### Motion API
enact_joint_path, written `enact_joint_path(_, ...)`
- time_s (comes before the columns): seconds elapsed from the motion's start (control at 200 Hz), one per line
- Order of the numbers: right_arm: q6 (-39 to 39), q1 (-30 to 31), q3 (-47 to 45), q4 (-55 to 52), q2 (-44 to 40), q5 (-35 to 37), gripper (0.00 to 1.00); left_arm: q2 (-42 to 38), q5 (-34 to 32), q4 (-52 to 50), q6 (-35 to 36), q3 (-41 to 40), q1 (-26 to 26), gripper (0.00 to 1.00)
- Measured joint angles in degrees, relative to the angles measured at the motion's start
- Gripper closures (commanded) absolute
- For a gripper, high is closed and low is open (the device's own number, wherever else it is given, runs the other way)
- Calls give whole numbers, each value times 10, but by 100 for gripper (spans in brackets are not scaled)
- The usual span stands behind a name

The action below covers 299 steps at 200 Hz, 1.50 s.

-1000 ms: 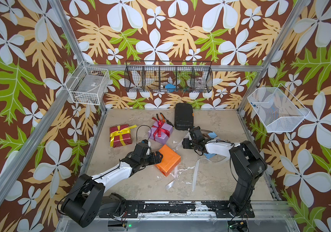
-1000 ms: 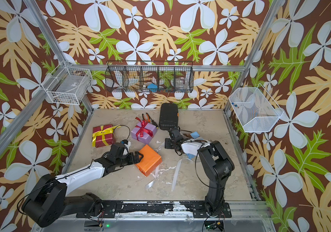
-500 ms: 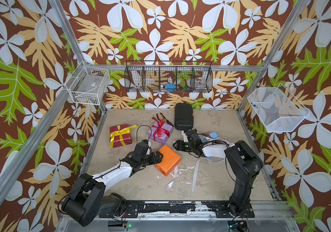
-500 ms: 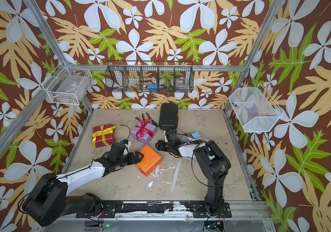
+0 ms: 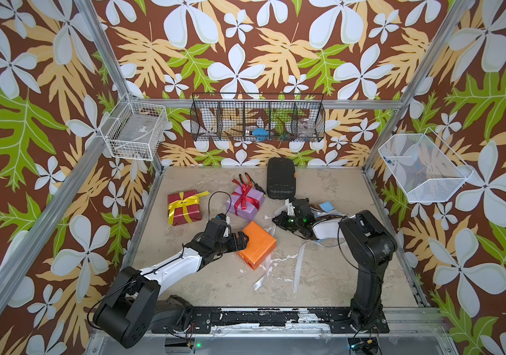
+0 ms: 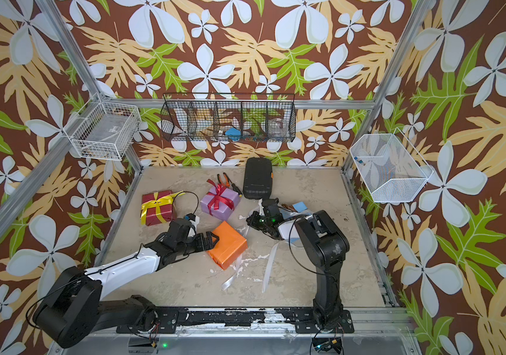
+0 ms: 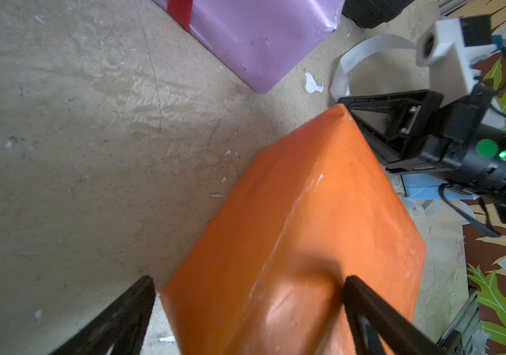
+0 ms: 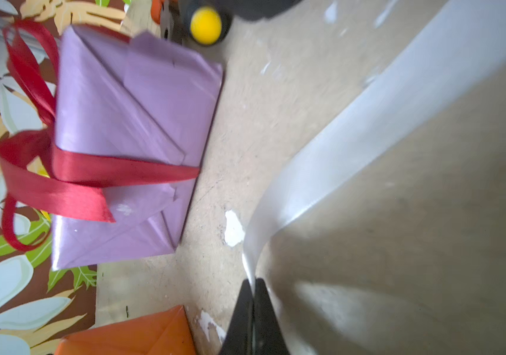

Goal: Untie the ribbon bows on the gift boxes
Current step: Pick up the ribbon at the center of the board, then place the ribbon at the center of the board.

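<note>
**Untying in progress, both top views and wrist views.** The left hand [image 5: 243, 242], jaws wide, straddles a corner of the orange gift box [image 5: 259, 247], which lies at the middle of the desk [image 5: 214, 282]. The right hand [image 8: 253, 292], jaws closed, pinches the white ribbon [image 8: 353, 147]; loose lengths of it lie on the desk beside the orange box. Farther back, the lilac box [image 5: 253, 212] bears a tied red bow [image 5: 244, 196]. The dark red box [image 5: 184, 213] bears a tied yellow bow [image 5: 185, 201].

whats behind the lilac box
Orange-handled pliers and a dark tool lie behind the lilac box; the box and its red bow cover the pliers' near end.
</note>
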Motion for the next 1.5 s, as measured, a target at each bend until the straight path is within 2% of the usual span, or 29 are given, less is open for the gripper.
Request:
enact_joint_path(0.16, -25, -28, 6, -13, -69, 8, 100, -12, -13, -8, 0, 0, 0, 2)
enact_joint_path(0.37, -50, -48, 21, -55, -109, 13, 100, -17, -15, -17, 0, 5, 0, 3)
enact_joint_path(0.741, -179, -61, 168, -206, -217, 37, 100, -15, -19, -22, 2, 8, 0, 2)
enact_joint_path(0.961, -268, -50, 314, -336, -231, 12, 100, -33, 5, -29, 14, 61, 0, 2)
enact_joint_path(1.151, -346, 42, 558, -467, -178, 16, 100, -70, 27, 24, 22, 104, -5, 3)
enact_joint_path(1.231, -373, 64, 616, -505, -178, 35, 100, -71, 35, 42, 23, 113, -9, 3)
enact_joint_path(1.321, -385, 65, 596, -522, -217, 83, 100, -67, 41, 52, 24, 114, -12, 3)
enact_joint_path(1.496, -398, 65, 448, -534, -350, 233, 100, -51, 57, 56, 35, 108, -14, 3)
